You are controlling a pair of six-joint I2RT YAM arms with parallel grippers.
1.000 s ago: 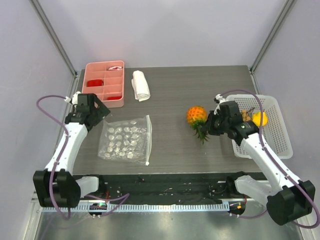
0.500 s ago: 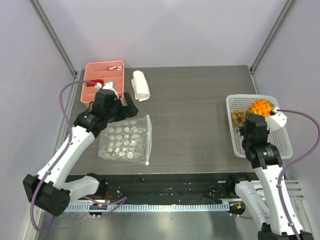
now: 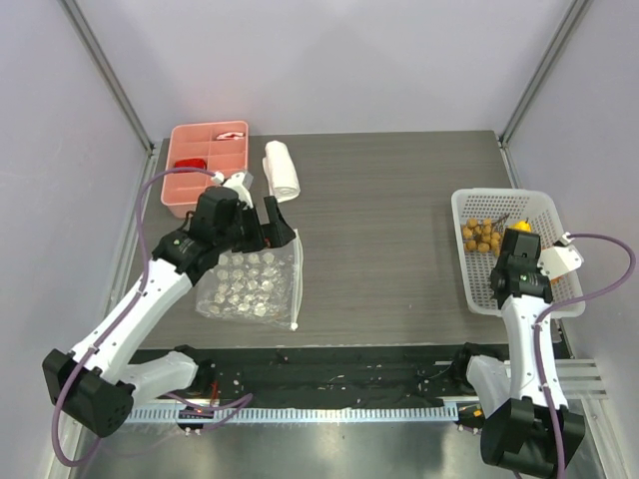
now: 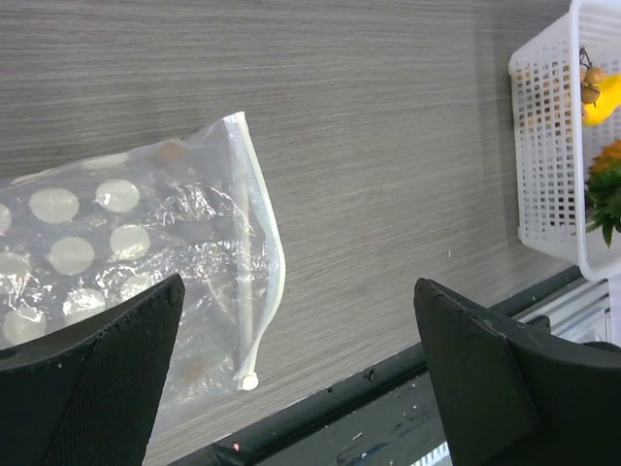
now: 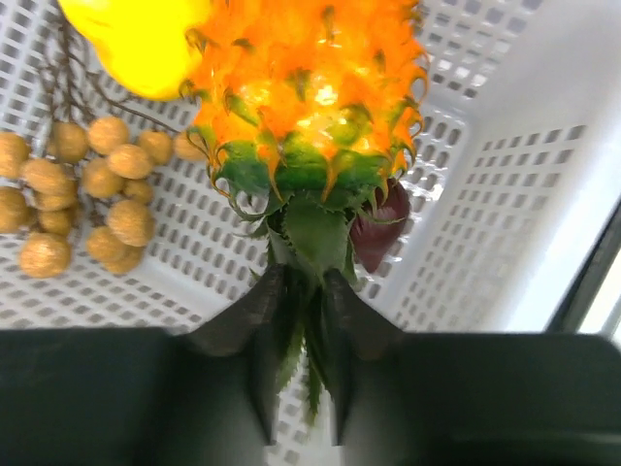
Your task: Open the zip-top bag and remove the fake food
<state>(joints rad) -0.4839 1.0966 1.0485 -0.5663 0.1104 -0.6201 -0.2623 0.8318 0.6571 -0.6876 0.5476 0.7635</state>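
Pale walls shut in a dark wood-grain surface [image 3: 399, 200] on three sides. In the far left corner sit a pink tray [image 3: 228, 165] and a rolled towel [image 3: 281, 170], both clear of the working line. Just in front of them the left end effector [image 4: 299, 289] hangs over the far edge of the bag [image 3: 250, 282], jaws spread wide and empty. The bag lies flat and holds round discs, its zip strip [image 3: 299, 281] turned toward the middle. I judge the arm waits there to pin or tidy it. Wide bare grain separates the bag from the basket [image 3: 504, 192] at the right edge, so there is room to swing. In the basket lie the brown balls [image 5: 87, 184] and yellow fruit [image 5: 136, 39]. The right end effector [image 5: 303, 291] pinches the orange fruit [image 5: 310, 78] by its green leaves, low between the basket walls, likely for release. A straight lift would clear the rim
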